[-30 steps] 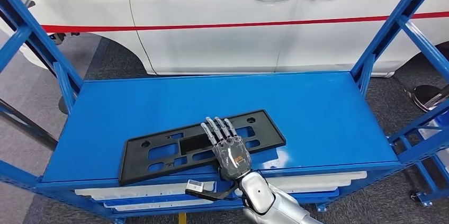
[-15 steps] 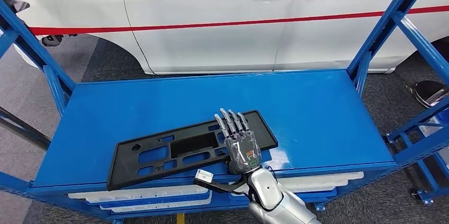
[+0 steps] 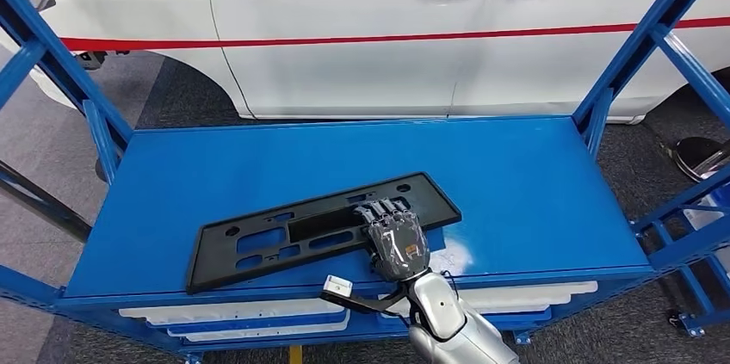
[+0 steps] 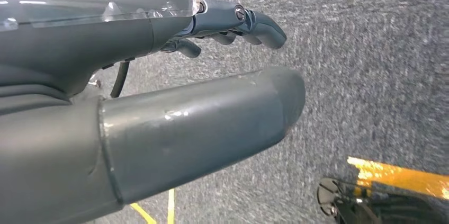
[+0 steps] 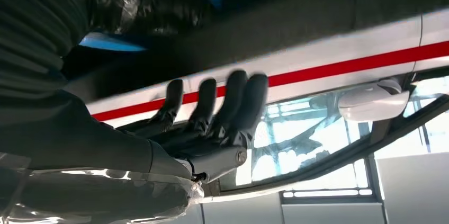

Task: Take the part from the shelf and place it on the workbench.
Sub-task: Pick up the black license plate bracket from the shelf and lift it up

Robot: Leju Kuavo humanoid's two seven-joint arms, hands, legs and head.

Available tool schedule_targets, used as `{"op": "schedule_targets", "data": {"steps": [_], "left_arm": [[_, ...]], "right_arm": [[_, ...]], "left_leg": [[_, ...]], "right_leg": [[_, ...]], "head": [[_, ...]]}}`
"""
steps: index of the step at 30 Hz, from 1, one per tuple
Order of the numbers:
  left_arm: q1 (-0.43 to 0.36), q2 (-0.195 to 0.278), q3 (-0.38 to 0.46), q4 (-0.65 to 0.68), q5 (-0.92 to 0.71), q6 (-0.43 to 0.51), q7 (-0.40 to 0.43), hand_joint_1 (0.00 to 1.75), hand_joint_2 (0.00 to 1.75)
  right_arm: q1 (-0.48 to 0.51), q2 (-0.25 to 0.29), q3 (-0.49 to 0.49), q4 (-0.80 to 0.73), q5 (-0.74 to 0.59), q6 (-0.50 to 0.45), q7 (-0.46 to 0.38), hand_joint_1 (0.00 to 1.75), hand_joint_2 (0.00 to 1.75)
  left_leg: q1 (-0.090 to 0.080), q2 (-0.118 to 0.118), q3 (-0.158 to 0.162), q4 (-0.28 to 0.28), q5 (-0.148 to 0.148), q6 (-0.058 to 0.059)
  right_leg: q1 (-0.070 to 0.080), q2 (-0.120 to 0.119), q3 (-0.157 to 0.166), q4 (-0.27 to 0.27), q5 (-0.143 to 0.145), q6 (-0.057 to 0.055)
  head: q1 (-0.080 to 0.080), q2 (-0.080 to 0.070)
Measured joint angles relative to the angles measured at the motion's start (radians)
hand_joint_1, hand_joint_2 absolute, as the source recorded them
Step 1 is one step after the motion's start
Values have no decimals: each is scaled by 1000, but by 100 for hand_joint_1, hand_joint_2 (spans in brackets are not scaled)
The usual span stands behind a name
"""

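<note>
While the black, slotted part (image 3: 318, 228) lies flat near the blue shelf's (image 3: 516, 183) front edge, the right robot hand (image 3: 396, 239) rests on it, fingers curled over its middle; the left robot hand (image 4: 159, 102) hangs empty, fingers loosely apart.

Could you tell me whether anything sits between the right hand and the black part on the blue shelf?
Nothing visible does. In the head view the right hand lies on the black part, fingers curled over its middle, on the blue shelf. Whether it grips the part cannot be told.
</note>
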Motion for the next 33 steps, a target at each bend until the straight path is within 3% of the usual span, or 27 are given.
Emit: {"op": "schedule_targets", "data": {"steps": [5, 7, 9, 10, 11, 12, 13, 15, 17, 18, 20, 21, 22, 24, 25, 26, 27, 30, 31, 33], "left_arm": [[-1, -4, 1, 0, -2, -2, -4, 0, 0], [-1, -5, 1, 0, -2, -3, -5, 0, 0], [-1, -6, 1, 0, -2, -3, -5, 0, 0], [0, -6, 1, 0, -2, -3, -5, 0, 0], [2, -6, 2, 0, -2, -3, -5, 0, 0], [3, -6, 2, 0, -2, -3, -5, 0, 0], [3, -6, 2, 0, -4, -3, -5, 0, 0], [2, -6, 2, 0, -7, -4, -6, 0, 0], [1, -7, 2, 0, -10, -4, -7, 0, 0], [1, -8, 2, 0, -11, -4, -7, 0, 0], [1, -12, 2, 0, -14, -6, -8, 0, 0], [1, -14, 2, 0, -15, -6, -8, 0, 0], [0, -15, 2, 0, -16, -6, -8, 0, 0], [0, -17, 2, 0, -18, -6, -9, 0, 0], [1, -17, 2, 0, -20, -6, -9, 0, 0], [1, -18, 2, 0, -21, -6, -9, 0, 0], [1, -20, 2, 0, -23, -7, -9, 0, 0], [-1, -25, 2, 0, -30, -7, -9, 0, 0], [-2, -25, 2, 0, -33, -8, -9, 0, 0], [-3, -26, 2, 0, -39, -10, -10, 0, 0]], "right_arm": [[4, 6, -13, -8, 3, 0, -15, 167, 175], [3, 11, -16, -13, 4, 0, -16, 167, 175], [2, 13, -19, -13, 5, 0, -16, 168, 175], [3, 14, -20, -13, 5, 0, -16, 168, 175], [3, 14, -20, -13, 5, 1, -16, 168, 175], [3, 14, -21, -13, 5, 1, -16, 166, 175], [2, 14, -23, -13, 5, 1, -16, 165, 175], [2, 14, -29, -14, 5, 0, -18, 165, 175], [3, 14, -38, -13, 6, -2, -25, 163, 175], [3, 14, -42, -13, 6, -2, -29, 144, 175], [4, 14, -49, -13, 6, -3, -33, 67, 175], [4, 14, -52, -13, 6, -3, -33, 27, 175], [6, 14, -54, -12, 6, -4, -33, 5, 175], [14, 13, -55, -7, 6, -7, -27, 0, 175], [19, 12, -55, -4, 6, -9, -22, 0, 175], [22, 11, -55, -1, 6, -11, -17, 0, 175], [24, 11, -55, 3, 6, -11, -14, 0, 175], [21, 10, -52, 11, 6, -10, -3, 0, 175], [19, 10, -48, 14, 6, -8, 1, 0, 175], [15, 10, -35, 24, 6, 0, 7, 0, 175]], "left_leg": [[2, -1, -4, 14, -15, -29], [4, 0, -43, 102, -68, -35], [4, 0, -105, 235, -128, -38], [4, 0, -124, 275, -137, -39], [4, 1, -127, 281, -127, -37], [4, 1, -109, 244, -99, -35], [4, 1, -75, 175, -60, -30], [0, 0, -11, 44, -13, -21], [-5, 0, 9, 2, -9, -15], [-6, 0, 9, -2, -6, -10], [-2, 3, 13, -11, 1, 2], [1, 4, 14, -16, 5, 8], [3, 6, 14, -19, 8, 13], [2, 6, 9, -19, 9, 17], [2, 6, 7, -18, 9, 17], [2, 6, 6, -17, 8, 17], [2, 6, 6, -15, 8, 16], [1, 4, 4, -5, 1, 6], [-1, 3, 2, -2, 0, 0], [-3, 3, -1, -1, 0, -12]], "right_leg": [[3, 1, 13, -33, 5, -28], [2, -2, 17, -38, 7, -39], [5, -5, 17, -38, 6, -43], [7, -6, 18, -38, 5, -44], [8, -6, 19, -37, 5, -45], [9, -5, 21, -37, 4, -45], [10, -5, 24, -37, 3, -44], [15, -3, 27, -36, 1, -39], [17, -1, 26, -36, 1, -30], [16, 0, 26, -37, 3, -24], [14, 1, 25, -30, -6, -12], [13, 1, 14, -6, -24, -7], [11, 1, -6, 40, -52, -3], [8, 0, -70, 172, -117, 3], [6, 0, -96, 223, -132, 6], [3, 0, -106, 240, -127, 8], [1, 0, -97, 221, -103, 9], [-2, 0, -11, 37, -12, 5], [-1, 0, 6, -5, -1, 2], [4, 1, 13, -28, -2, -7]], "head": [[0, 0], [-1, 0], [-1, 0], [-1, 0], [-1, 0], [-1, 0], [-1, 0], [0, 0], [0, 0], [0, 0], [0, 0], [0, 0], [0, 0], [0, 0], [0, 0], [0, 0], [0, 0], [0, 0], [0, 0], [0, 0]]}}
